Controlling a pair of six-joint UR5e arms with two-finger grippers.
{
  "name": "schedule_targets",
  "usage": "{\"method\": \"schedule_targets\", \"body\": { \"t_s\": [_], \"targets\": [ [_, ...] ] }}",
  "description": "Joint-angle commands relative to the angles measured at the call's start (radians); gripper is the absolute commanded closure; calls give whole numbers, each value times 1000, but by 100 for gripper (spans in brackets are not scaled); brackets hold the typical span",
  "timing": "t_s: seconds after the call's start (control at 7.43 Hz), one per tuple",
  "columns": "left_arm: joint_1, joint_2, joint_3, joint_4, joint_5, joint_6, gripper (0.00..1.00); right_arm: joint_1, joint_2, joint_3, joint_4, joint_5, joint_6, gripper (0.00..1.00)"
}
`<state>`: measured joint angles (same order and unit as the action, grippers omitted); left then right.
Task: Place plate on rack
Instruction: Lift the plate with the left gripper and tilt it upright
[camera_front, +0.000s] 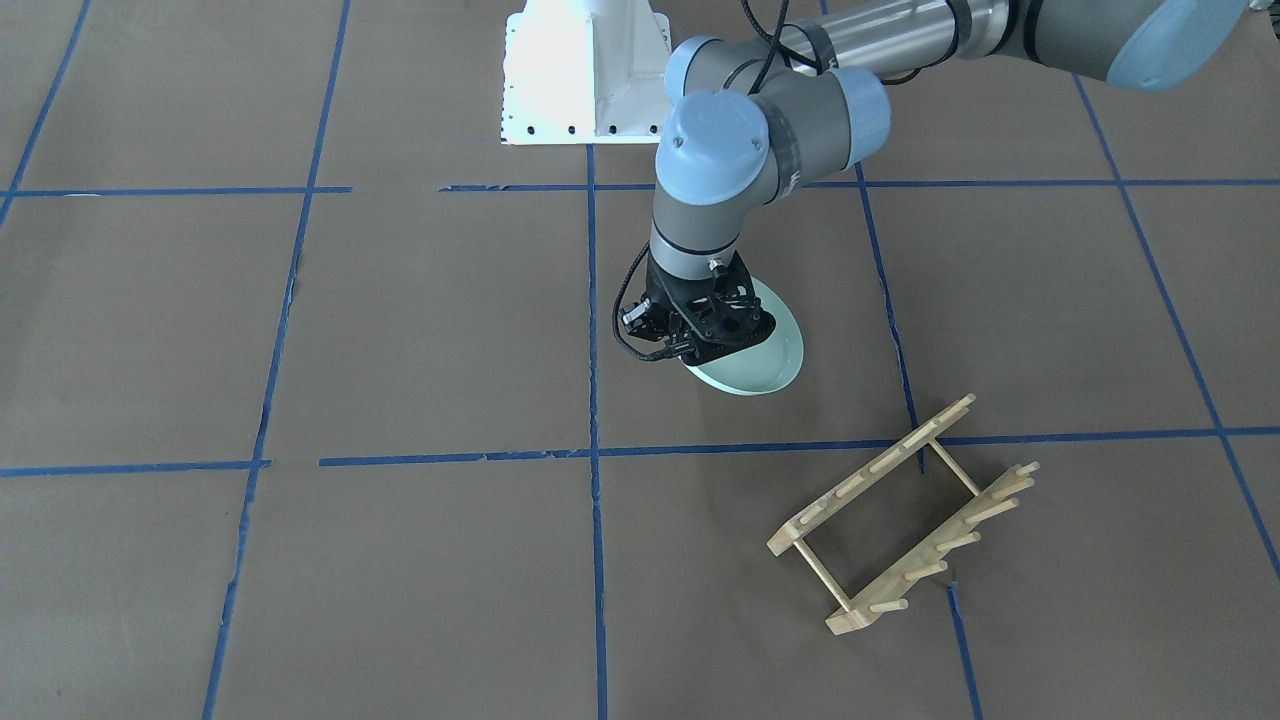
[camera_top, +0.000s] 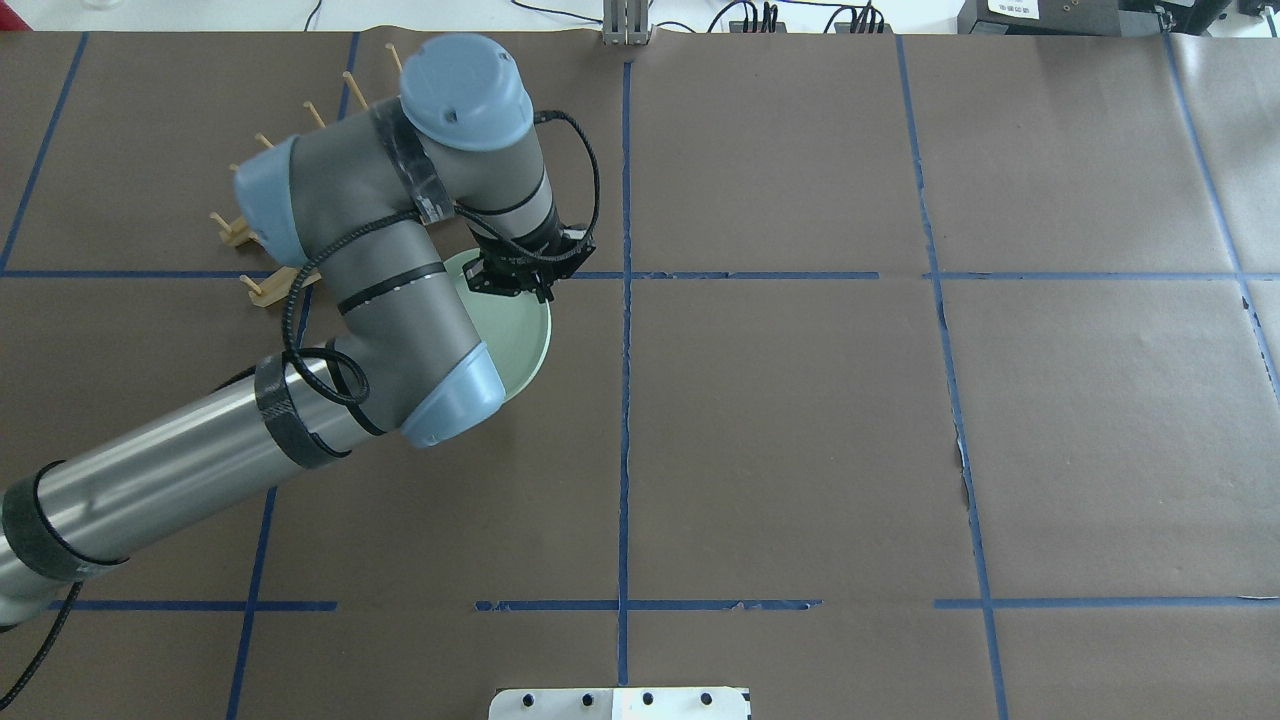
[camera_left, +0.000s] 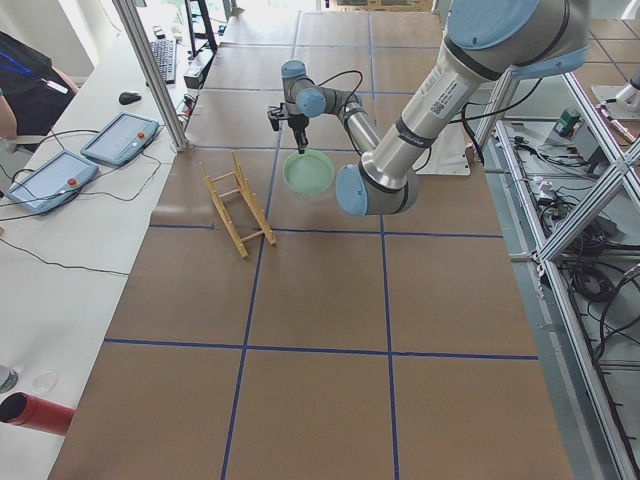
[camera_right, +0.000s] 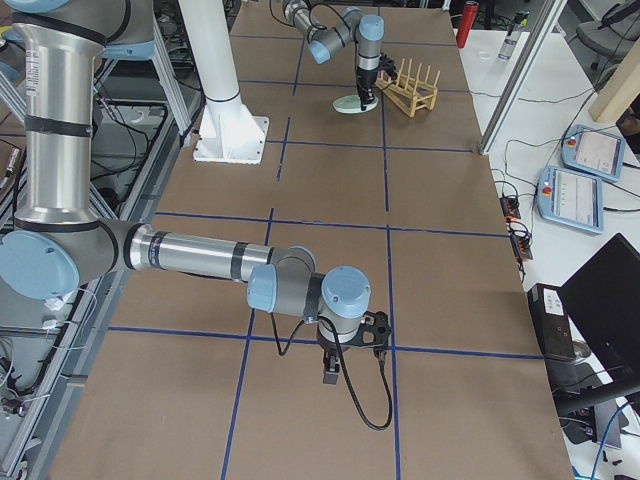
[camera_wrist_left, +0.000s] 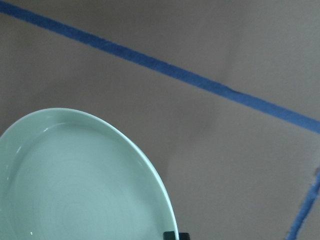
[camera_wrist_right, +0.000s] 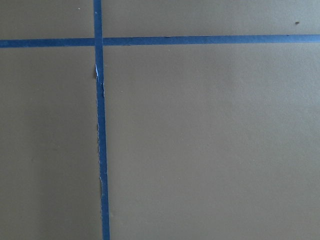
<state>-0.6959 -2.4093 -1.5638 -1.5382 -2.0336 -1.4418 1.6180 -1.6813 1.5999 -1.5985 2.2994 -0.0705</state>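
one glossy, round mint-green plate (camera_front: 775, 362) with faint rings, rim pinched in the left claw (camera_front: 700, 342). right claw (camera_right: 342, 360): open and empty.

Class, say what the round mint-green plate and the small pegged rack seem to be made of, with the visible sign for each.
The round pale mint-green plate: likely glazed ceramic, perhaps melamine; glossy glints and faint concentric rings show. The small pegged rack: pale bare-looking wood, matte, with dowel pegs and thin cross rods.
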Motion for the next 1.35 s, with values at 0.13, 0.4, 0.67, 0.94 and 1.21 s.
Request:
{"method": "schedule_targets", "body": {
  "t_s": [0.13, 0.4, 0.67, 0.94, 1.21],
  "targets": [
    [-198, 5, -94, -326, -146, -35, 100, 0, 0, 0, 0, 0, 0, 0],
    [-324, 44, -90, -610, -220, -121, 100, 0, 0, 0, 0, 0, 0, 0],
    [-405, 102, -73, -840, -220, -236, 100, 0, 0, -2, 0, 0, 0, 0],
    [-447, 130, 14, -1075, -168, -386, 100, 0, 0, -2, 0, 0, 0, 0],
    [-448, 163, 59, -1183, 13, -495, 100, 0, 0, -2, 0, 0, 0, 0]
  ]
}}
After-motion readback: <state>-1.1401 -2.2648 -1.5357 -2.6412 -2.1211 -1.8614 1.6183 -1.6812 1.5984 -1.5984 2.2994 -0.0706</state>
